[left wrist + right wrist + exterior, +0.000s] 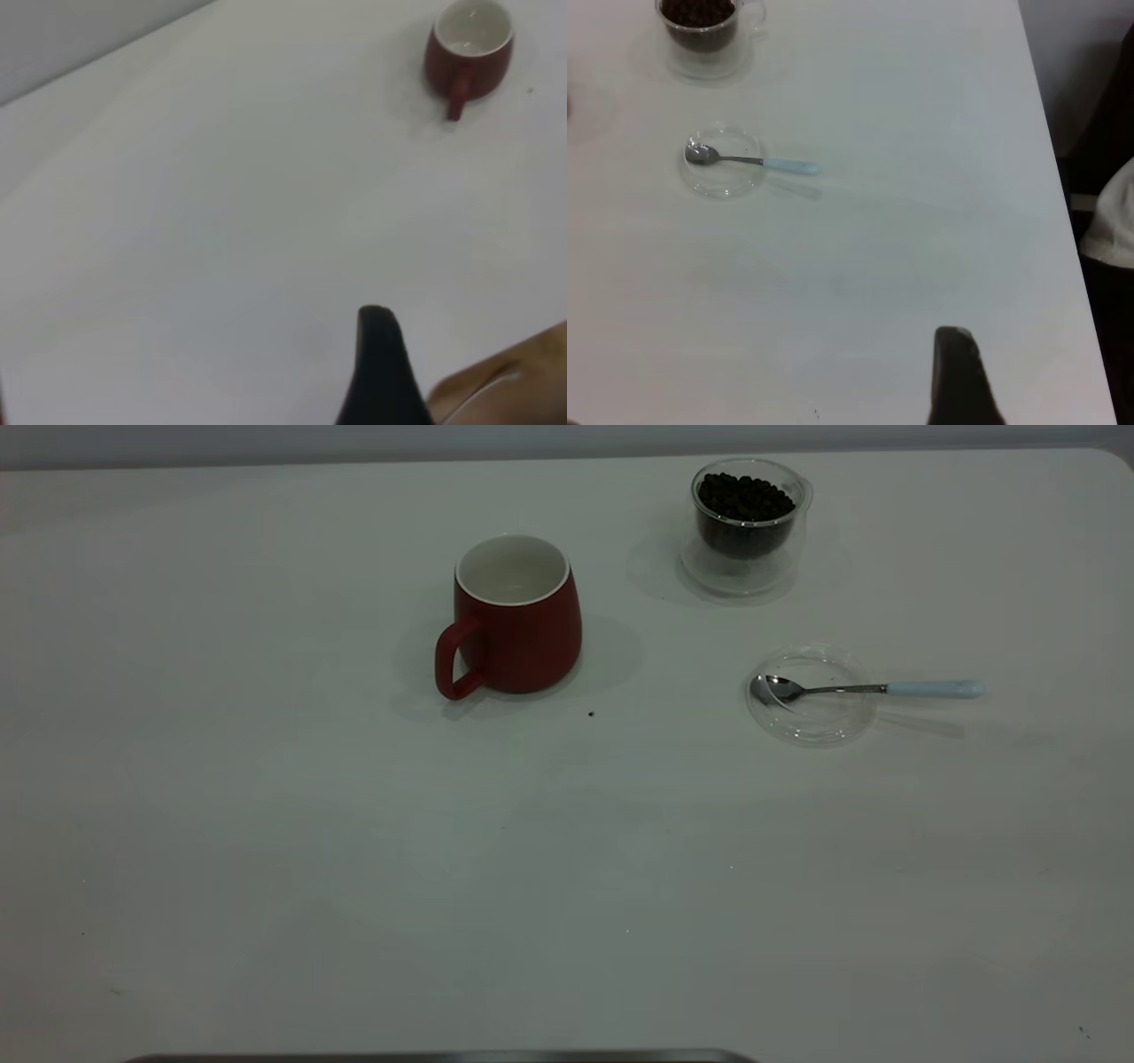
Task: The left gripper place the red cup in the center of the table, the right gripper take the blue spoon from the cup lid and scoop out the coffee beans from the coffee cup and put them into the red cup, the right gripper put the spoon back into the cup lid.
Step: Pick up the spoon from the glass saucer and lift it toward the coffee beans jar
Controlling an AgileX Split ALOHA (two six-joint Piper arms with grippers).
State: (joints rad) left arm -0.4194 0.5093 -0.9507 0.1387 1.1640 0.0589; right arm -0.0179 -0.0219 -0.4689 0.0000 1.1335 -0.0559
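Note:
The red cup (pixel 514 615) stands upright and empty near the middle of the white table (pixel 354 868), handle toward the front left; it also shows in the left wrist view (pixel 468 49), far off. The coffee cup (pixel 749 527) with coffee beans (pixel 746 498) stands at the back right. The cup lid (pixel 819 722) lies in front of it, and the blue spoon (pixel 873 688) rests with its bowl in the lid and its handle pointing right. The right wrist view shows the spoon (pixel 757 161), lid (pixel 725 181) and coffee cup (pixel 700 27). Neither gripper shows in the exterior view. Only a black tip of the left gripper (pixel 376 354) and of the right gripper (pixel 957 372) shows, both over bare table, far from everything.
A single dark speck (pixel 591 713) lies just in front of the red cup. The table's right edge (pixel 1059 177) has dark space and a white object (pixel 1112 221) beyond it. A tan blurred shape (pixel 514 381) sits beside the left gripper.

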